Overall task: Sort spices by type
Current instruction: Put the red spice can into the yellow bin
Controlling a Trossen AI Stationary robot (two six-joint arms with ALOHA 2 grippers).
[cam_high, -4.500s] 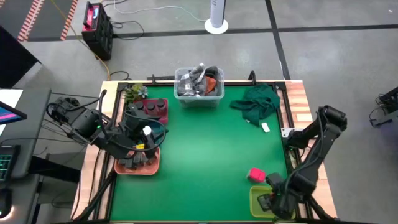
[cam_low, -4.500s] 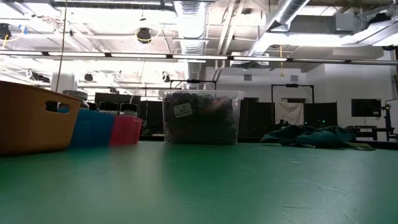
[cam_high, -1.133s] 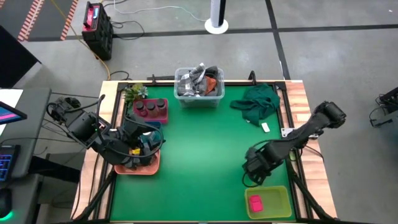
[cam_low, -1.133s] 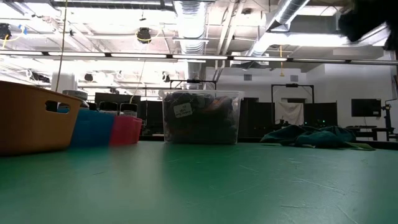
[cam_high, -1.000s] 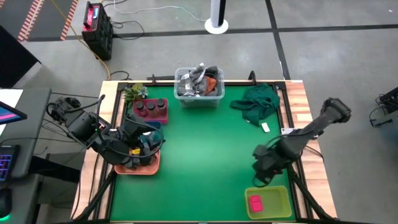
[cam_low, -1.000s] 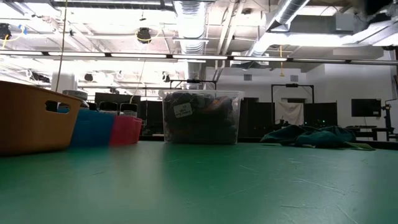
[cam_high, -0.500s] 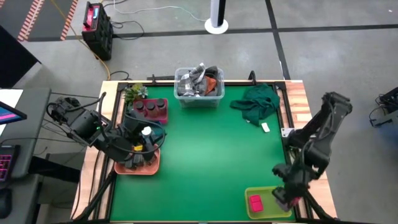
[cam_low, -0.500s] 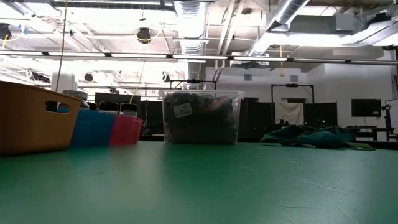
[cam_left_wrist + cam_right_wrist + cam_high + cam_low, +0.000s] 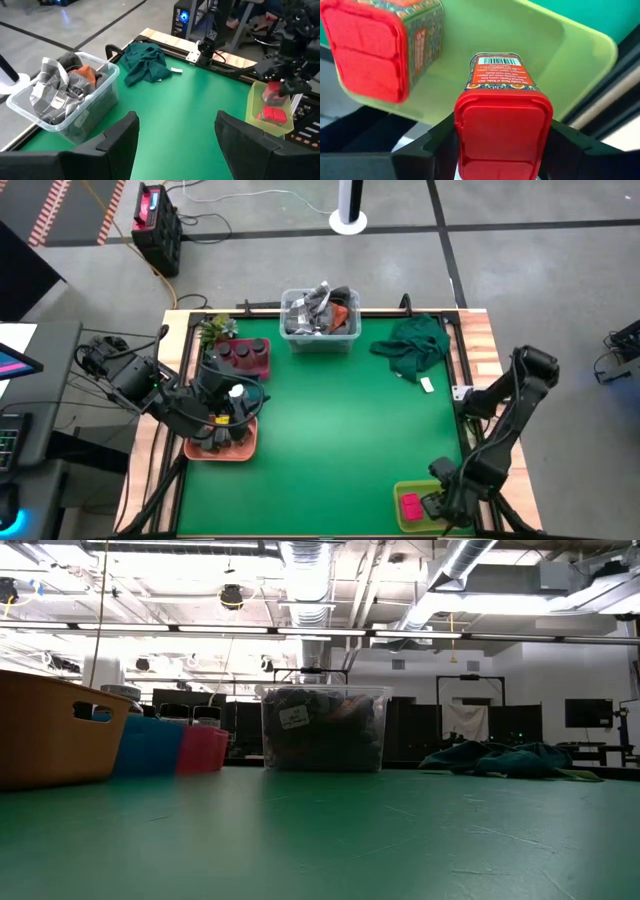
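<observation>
**A:** Item one, right gripper [image 9: 437, 505]?

**B:** Recorded at the near right corner of the table, over the yellow-green tray [image 9: 410, 491]. Its fingers [image 9: 432, 137] are clamped on a red-lidded spice tin [image 9: 502, 130], which is held above the tray floor. A barcode label is seen on the tin's far end.

**A:** Anything already in that tray?

**B:** One second red-lidded tin [image 9: 375, 47], lying inside the tray just beside the held one and apart from it. From above it is seen as a pink block [image 9: 409, 506].

**A:** Item two, left gripper [image 9: 175, 137]?

**B:** Recorded at the left side of the table, over the orange tray [image 9: 240, 450]. Its fingers [image 9: 120, 135] are spread wide with nothing between them. A white-topped jar [image 9: 236, 391] is noted just beside the arm, and dark tins [image 9: 212, 438] are grouped in the orange tray.

**A:** Other spices?

**B:** Dark round jars [image 9: 241, 351] are held in the red tray [image 9: 262, 367], at the far left of the table.

**A:** Non-task items?

**B:** A clear bin of clutter [image 9: 320, 316] is listed at the far edge, centre. A green cloth [image 9: 412, 345] is heaped at the far right corner, with a small white tag [image 9: 427, 384] just beside it. A small plant [image 9: 215, 329] is noted at the far left corner. The green table mat [image 9: 340, 430] is bare in the middle.
</observation>
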